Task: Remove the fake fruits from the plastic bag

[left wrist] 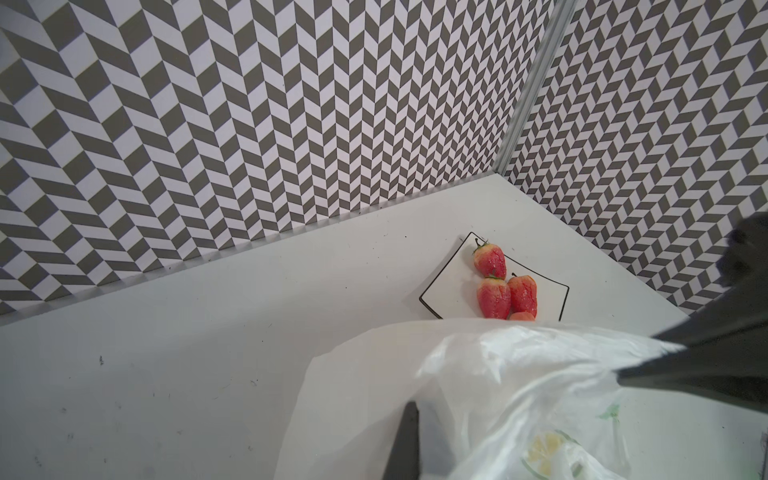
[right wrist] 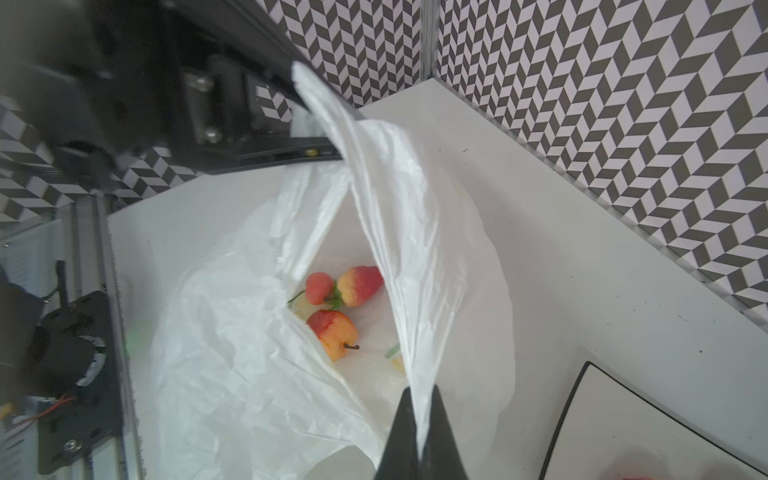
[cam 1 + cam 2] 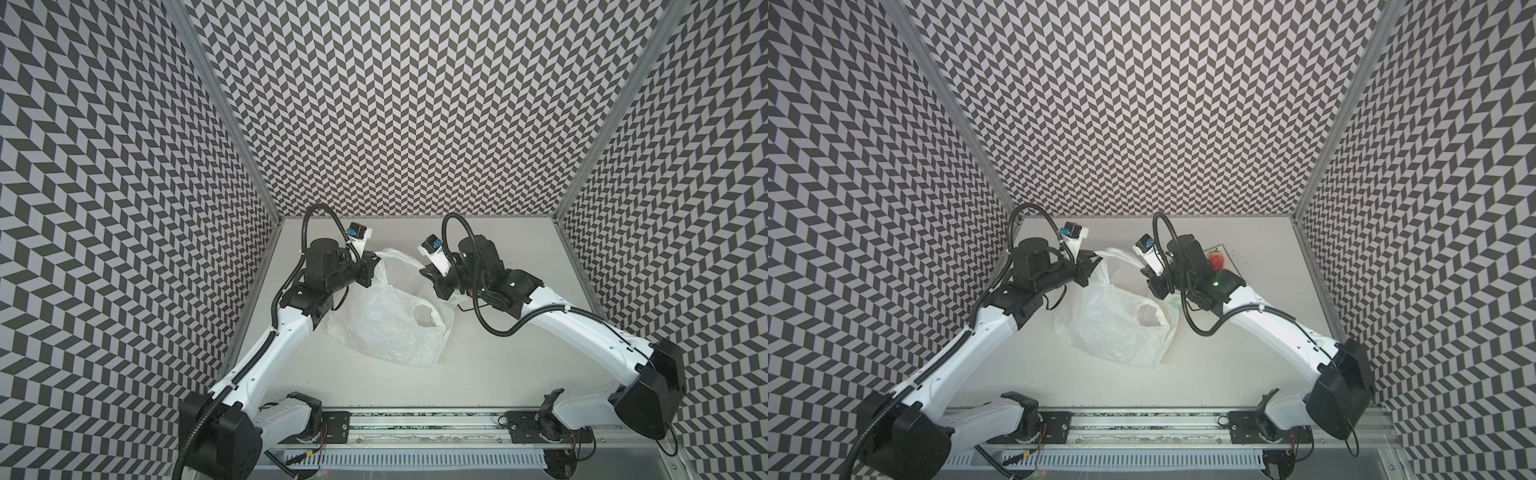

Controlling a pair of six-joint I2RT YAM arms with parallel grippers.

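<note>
Plastic bag (image 3: 386,328) sprawls in the middle of the table (image 3: 498,353), its mouth stretched between both arms. By the right arm, a square plate (image 1: 449,286) carries strawberries (image 1: 493,297), at least three. The left gripper (image 3: 372,266) is pinched on one bag edge, and the right gripper (image 2: 419,399) is pressed together on the opposite film. Three fake fruits (image 2: 334,332) sit deep in the pocket, below and ahead of the right gripper. They are probably nearer to it, though crinkled film hides them from above. Neither gripper is free to reach in.

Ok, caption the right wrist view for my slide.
Right gripper pinches the plastic bag open, three fake fruits inside.
</note>
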